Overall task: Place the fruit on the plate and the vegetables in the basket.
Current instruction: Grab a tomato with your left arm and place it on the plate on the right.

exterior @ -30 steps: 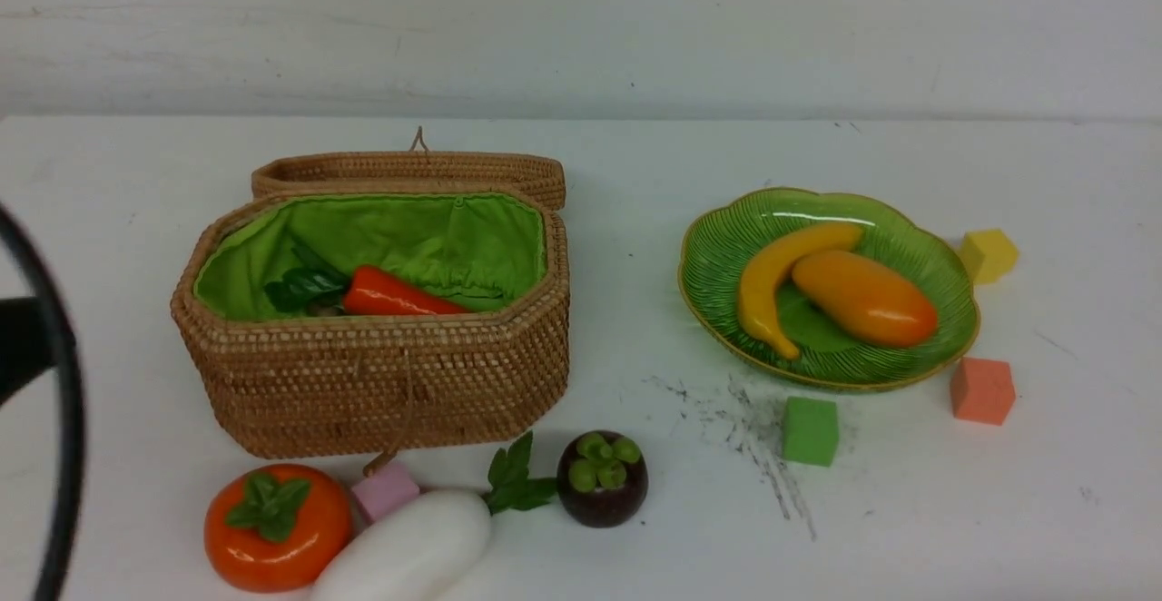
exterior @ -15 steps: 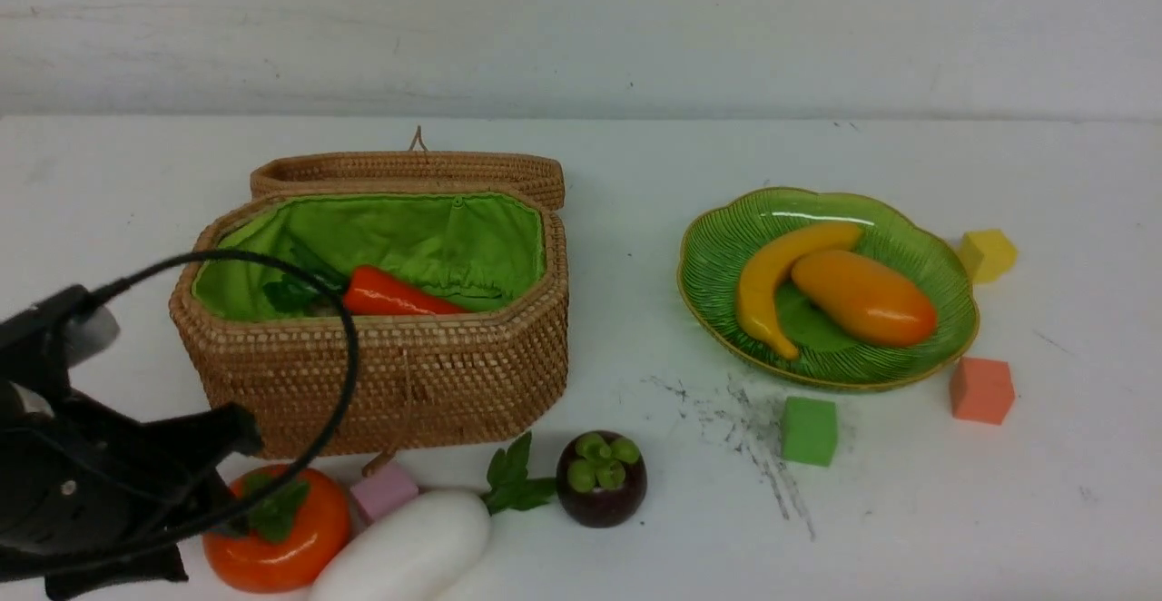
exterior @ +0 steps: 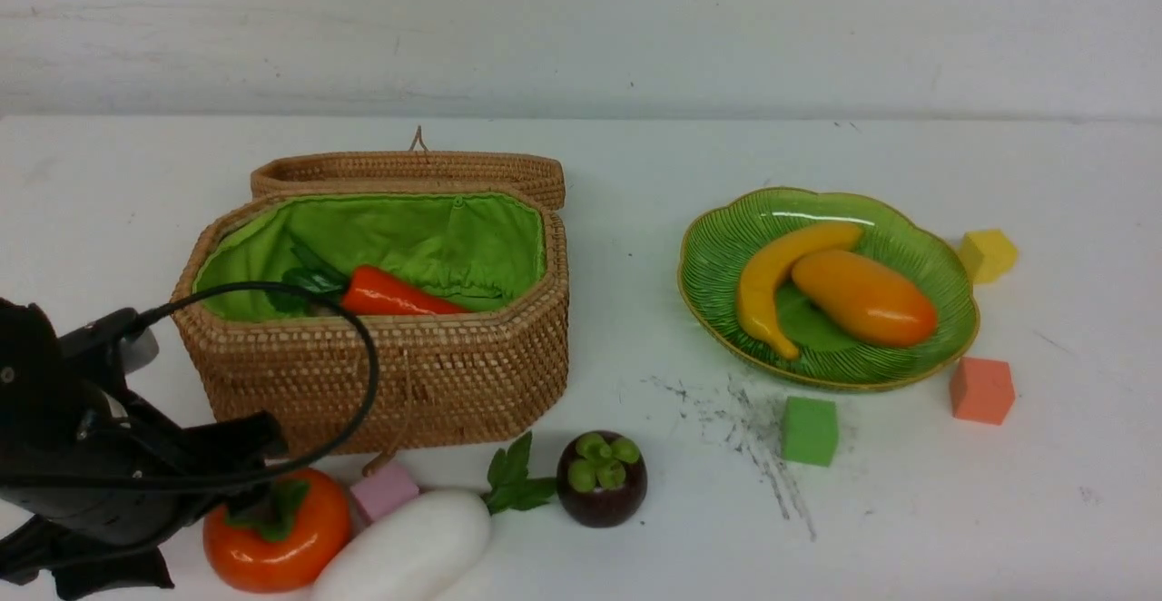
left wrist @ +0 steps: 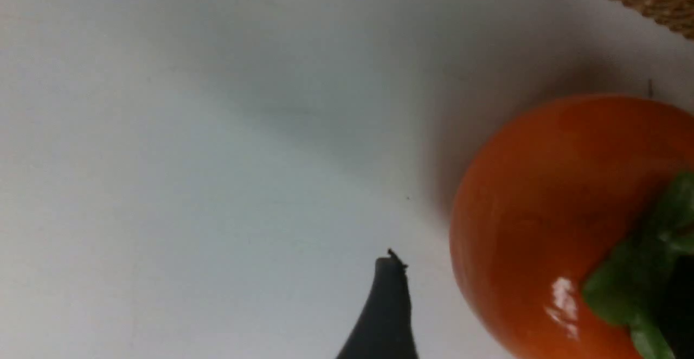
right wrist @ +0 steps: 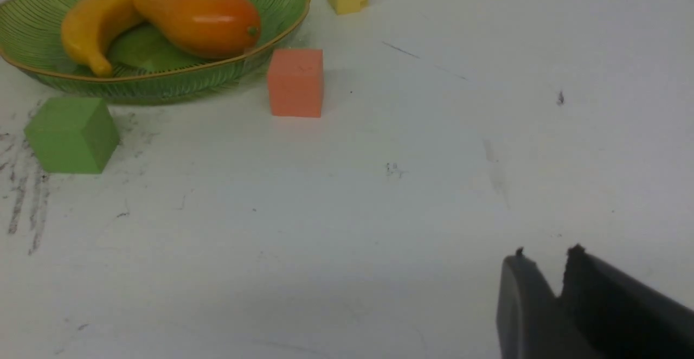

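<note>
Fruit nearest the robot counts two pieces: one persimmon (exterior: 277, 528) and one mangosteen (exterior: 602, 492), both standing on the bench (exterior: 908, 510) in front of the basket (exterior: 408, 383). Between them lies one white radish (exterior: 408, 551), its leaves pointing toward the mangosteen, with one pink cube (exterior: 386, 490) tucked just beside it and the persimmon. The left end effector (exterior: 218, 503) is at the persimmon, spread wide; in the left wrist view one finger (left wrist: 385, 305) stands just beside the fruit without touching it, and nothing is gripped. The right end effector (right wrist: 547, 256), seen only in its own wrist view, hovers over bare bench, narrow, with just a slit between the tips, and empty.

Farther out, one green cube (exterior: 810, 431) and one orange cube (exterior: 981, 390) sit near the plate (exterior: 717, 247). The basket holds one carrot (exterior: 395, 294) against the green lining. The plate carries two more fruit, one banana (exterior: 772, 283) and one mango (exterior: 862, 297), touching side by side. One yellow cube (exterior: 988, 254) sits by the plate's far right edge, making four cubes in all. The basket's lid (exterior: 408, 170) lies folded back behind it
</note>
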Available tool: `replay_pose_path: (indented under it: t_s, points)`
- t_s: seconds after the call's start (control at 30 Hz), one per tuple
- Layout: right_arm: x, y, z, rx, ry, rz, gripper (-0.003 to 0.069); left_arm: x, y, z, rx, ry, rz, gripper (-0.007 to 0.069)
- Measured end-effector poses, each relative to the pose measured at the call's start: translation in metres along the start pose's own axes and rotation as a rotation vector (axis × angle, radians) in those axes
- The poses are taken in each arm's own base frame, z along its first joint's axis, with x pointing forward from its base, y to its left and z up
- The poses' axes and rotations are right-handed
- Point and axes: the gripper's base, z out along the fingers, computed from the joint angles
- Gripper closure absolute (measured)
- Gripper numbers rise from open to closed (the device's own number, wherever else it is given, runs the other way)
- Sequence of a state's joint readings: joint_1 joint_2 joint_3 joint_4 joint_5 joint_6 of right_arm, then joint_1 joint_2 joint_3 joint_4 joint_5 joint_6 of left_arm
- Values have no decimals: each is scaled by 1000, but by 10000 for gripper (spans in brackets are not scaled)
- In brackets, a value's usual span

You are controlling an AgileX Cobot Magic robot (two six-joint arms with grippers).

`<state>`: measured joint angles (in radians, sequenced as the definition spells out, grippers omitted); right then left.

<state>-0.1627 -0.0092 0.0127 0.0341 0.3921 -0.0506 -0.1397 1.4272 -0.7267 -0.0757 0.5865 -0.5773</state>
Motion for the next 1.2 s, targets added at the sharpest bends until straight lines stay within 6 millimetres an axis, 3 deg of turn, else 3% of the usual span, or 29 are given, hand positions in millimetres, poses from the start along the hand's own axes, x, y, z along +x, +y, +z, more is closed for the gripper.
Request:
replay_pose_path:
  t_s: [0.33, 0.67, 0.73, 0.83, 0.9, 1.03, 1.2]
  points:
    - [0, 0, 0, 0, 0, 0, 513, -13, -10, 16, 54, -65, -31, 161]
    - [0, 0, 0, 0, 0, 0, 506, -7, -7, 7, 27, -20, -17, 174]
    - [0, 0, 0, 0, 0, 0, 505, -1, -2, -3, 2, 7, 15, 225]
    - [0, 0, 0, 0, 0, 0, 501, 7, 3, -27, 8, -2, 46, 528]
    - [0, 0, 0, 0, 0, 0, 500, 11, 4, -46, 36, -34, 70, 613]
    - [0, 0, 0, 0, 0, 0, 498, 18, 6, -86, 83, -95, 131, 637]
    - [0, 0, 0, 0, 0, 0, 497, 16, 7, -104, 80, -137, 136, 636]
